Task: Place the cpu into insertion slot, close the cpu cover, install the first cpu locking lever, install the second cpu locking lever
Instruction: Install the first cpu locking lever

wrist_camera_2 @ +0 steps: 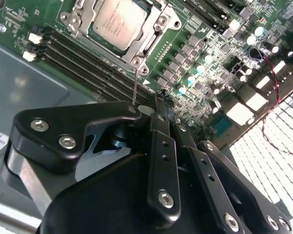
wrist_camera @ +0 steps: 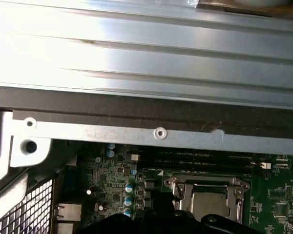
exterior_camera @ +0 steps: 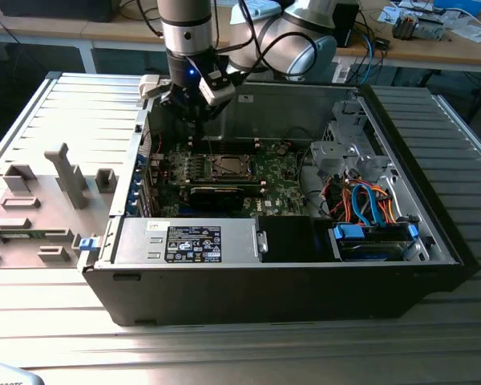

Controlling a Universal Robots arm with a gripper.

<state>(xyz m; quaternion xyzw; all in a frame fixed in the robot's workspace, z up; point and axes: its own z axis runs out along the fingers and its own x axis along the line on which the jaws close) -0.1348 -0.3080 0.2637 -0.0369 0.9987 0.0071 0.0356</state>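
Black linkage and fingers of the tool (wrist_camera_2: 158, 100) crowd the foreground of the second wrist view, with the fingertips drawn together near a thin metal rod, one cpu locking lever (wrist_camera_2: 135, 83), which runs down to a corner of the socket. Just beyond the tool tips lies the insertion slot (wrist_camera_2: 121, 25), and the cpu (wrist_camera_2: 119, 20) already sits in it, silvery-tan top facing up. Around the chip the cpu cover (wrist_camera_2: 151, 38) lies flat, its shiny frame enclosing the chip through the square window. Long black memory slots (wrist_camera_2: 83, 66) run beside the socket, between it and the tool's body.

In the first wrist view the cpu (wrist_camera: 209, 199) appears below the case's metal edge rail (wrist_camera: 136, 131), framed by the cpu cover (wrist_camera: 205, 184), with the green motherboard (wrist_camera: 276, 209) spreading around it.

From the exterior view, the arm reaches down into the open computer case (exterior_camera: 433, 241), which lies on its side on the table (exterior_camera: 224, 353). Its tool (exterior_camera: 199, 120) hangs above the board, and the insertion slot (exterior_camera: 227, 167) lies to the right of it and nearer the camera. A grey power supply (exterior_camera: 188, 243) sits on the near side of the case, and blue and orange cables (exterior_camera: 369, 200) are bundled well away from the tool toward the exterior view's right.
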